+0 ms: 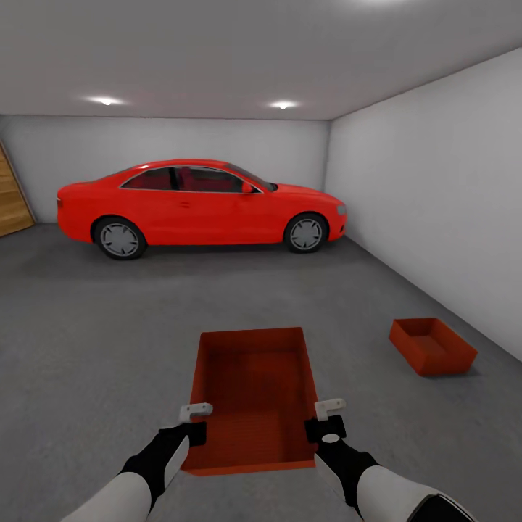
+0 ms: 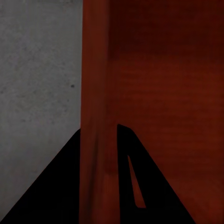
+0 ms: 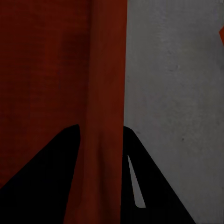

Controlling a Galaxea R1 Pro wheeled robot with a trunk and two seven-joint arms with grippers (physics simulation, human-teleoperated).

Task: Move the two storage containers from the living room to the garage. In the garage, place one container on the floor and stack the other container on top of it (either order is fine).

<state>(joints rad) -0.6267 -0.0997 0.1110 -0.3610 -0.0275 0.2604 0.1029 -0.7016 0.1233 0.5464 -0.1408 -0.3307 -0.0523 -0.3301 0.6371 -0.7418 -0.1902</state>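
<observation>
I am in the garage. One orange-red storage container (image 1: 254, 391) hangs lengthwise in front of me above the grey concrete floor (image 1: 94, 348). My left gripper (image 1: 194, 422) is shut on its left side wall (image 2: 95, 116), and my right gripper (image 1: 326, 419) is shut on its right side wall (image 3: 108, 107); in each wrist view a dark finger sits on either side of the wall. The second storage container (image 1: 432, 346) rests on the floor ahead to the right, near the side wall.
A red car (image 1: 199, 206) is parked across the far end. A pale grey wall (image 1: 442, 196) runs along the right. A wooden plank door (image 1: 13, 199) shows at the far left edge. Open concrete lies between me and the car.
</observation>
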